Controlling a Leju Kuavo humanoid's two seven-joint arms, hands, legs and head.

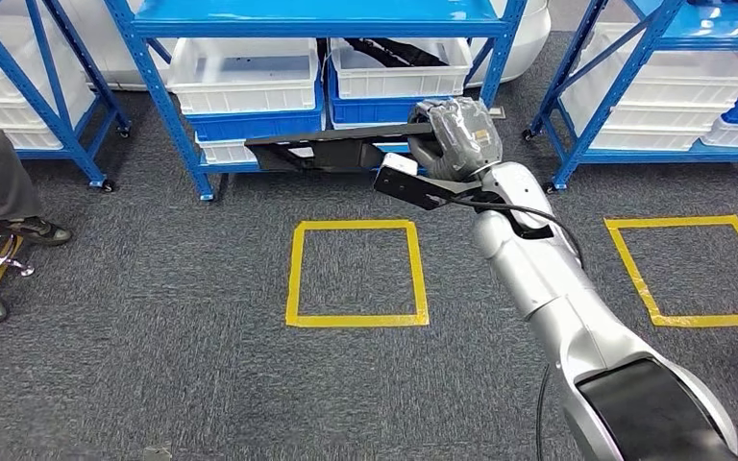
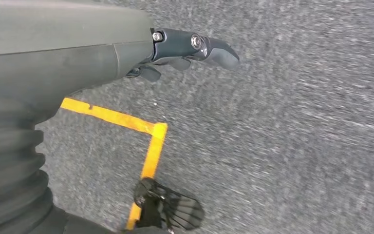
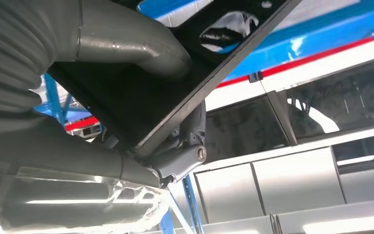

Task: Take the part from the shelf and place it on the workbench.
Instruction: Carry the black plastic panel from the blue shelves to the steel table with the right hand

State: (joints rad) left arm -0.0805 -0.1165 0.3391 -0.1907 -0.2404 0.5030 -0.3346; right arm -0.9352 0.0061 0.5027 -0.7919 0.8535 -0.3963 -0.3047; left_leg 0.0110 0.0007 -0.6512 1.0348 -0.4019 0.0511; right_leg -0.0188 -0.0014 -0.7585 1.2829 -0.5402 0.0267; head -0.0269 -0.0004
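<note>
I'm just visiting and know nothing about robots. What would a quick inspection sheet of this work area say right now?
Surface: grey carpet floor with yellow taped squares; no workbench seen.
Job's things: a long flat black part held roughly level in front of the blue shelf.
Clutter: white bins and blue bins on the shelves.
Hands: right hand grips the part's end; left hand hangs above the carpet, holding nothing, fingers slightly curled.
Cables: a black cable runs along the right forearm.
Surroundings: more blue shelving on both sides; a person's leg and shoe at the left edge.
</note>
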